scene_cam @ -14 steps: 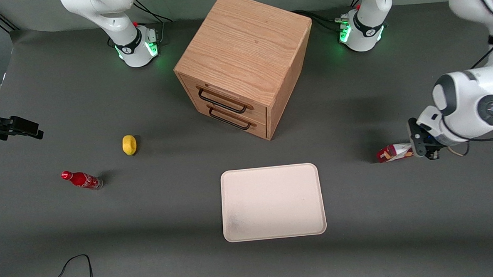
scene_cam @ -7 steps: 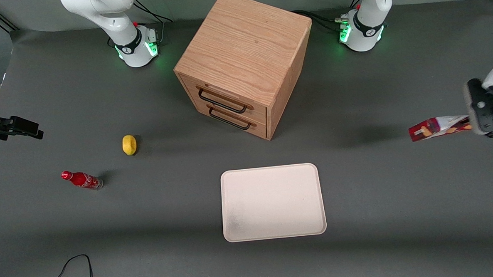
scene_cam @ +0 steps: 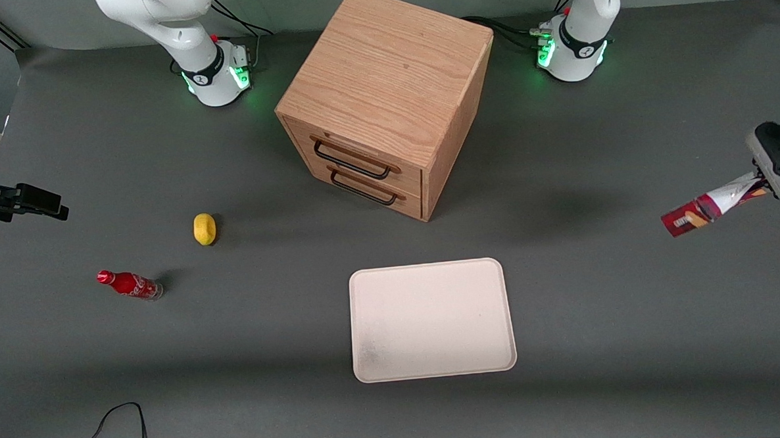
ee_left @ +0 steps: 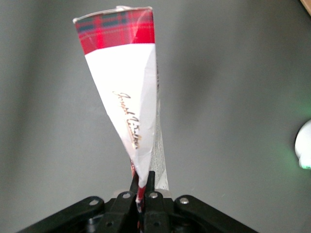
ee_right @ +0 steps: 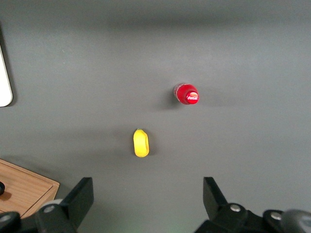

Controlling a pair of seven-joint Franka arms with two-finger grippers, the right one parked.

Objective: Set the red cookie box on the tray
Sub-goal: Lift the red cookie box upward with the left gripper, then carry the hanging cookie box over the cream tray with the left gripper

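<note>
Soft, even light is falling from above onto the grey bench [scene_cam: 631, 314], leaving only faint, blurred shadows. The wooden cabinet [scene_cam: 384, 94] is shading the surface just beside it, and the lemon [scene_cam: 204, 228] and soda bottle [scene_cam: 129, 284] are casting small smudges. Green lamps are glowing at the arm bases [scene_cam: 216, 75]. The left arm's jaws, raised at the working arm's end of the bench, are pinching the red cookie box [ee_left: 124, 97], whose white patch is shining brightly (the bench under it is looking soft and unfocused).
</note>
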